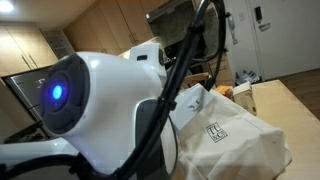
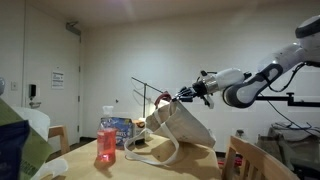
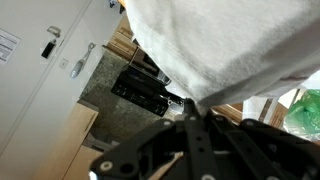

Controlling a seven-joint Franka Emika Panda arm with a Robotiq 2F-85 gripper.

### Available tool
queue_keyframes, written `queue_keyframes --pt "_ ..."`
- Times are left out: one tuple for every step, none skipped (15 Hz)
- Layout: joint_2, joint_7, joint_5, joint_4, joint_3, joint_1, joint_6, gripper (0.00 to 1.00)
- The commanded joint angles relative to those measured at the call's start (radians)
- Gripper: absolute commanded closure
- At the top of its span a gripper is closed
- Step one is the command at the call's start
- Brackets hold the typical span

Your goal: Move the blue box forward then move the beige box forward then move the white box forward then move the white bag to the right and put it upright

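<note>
The gripper (image 2: 183,96) holds the white bag (image 2: 185,128) by its top edge. The jaws are pressed together on the cloth, pinching it. In the wrist view the two dark fingers (image 3: 192,125) meet at one point, and the white cloth fills the top of the picture just above them.

In an exterior view the robot arm (image 2: 250,85) reaches in from the right side of the picture. The bag sits on the wooden table (image 2: 200,165). Its top is pulled up toward the gripper, so it leans to one side and does not stand straight. One long loop handle (image 2: 150,156) hangs down and lies on the table in front of the bag.

Just beside the bag there is the blue box (image 2: 124,130), and a red see-through cup (image 2: 107,140) stands in front of it (the cup hides part of the box). A green bag (image 2: 15,140) is very near the camera at the left edge.

In an exterior view the big white arm (image 1: 100,100) with a blue light fills most of the picture. Behind it the white bag (image 1: 225,135) shows its small dark square logo. I cannot see the beige box or the white box clearly.
</note>
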Motion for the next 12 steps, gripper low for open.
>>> queue_keyframes --pt "0.035 0.04 0.005 0.002 0.03 -0.019 -0.055 0.98" --pt "0.025 0.048 0.026 0.008 0.024 -0.015 -0.06 0.98" --pt "0.033 0.056 0.031 0.01 0.028 -0.016 -0.076 0.98" --pt "0.022 0.065 0.051 0.016 0.024 -0.012 -0.086 0.98" --pt "0.025 0.066 0.062 0.018 0.026 -0.012 -0.097 0.98" --pt "0.002 0.074 0.085 0.027 0.014 -0.003 -0.095 0.98" --pt "-0.013 0.085 0.108 0.035 0.007 0.004 -0.096 0.98" --pt "-0.086 0.111 0.163 0.059 -0.036 0.037 -0.063 0.73" --pt "-0.158 0.174 0.19 0.088 -0.091 0.08 -0.019 0.68" --pt "-0.201 0.142 0.276 0.098 -0.128 0.112 0.009 0.6" --pt "-0.236 0.136 0.336 0.115 -0.173 0.149 0.024 0.54" --pt "-0.28 0.12 0.421 0.126 -0.227 0.2 0.042 0.45"
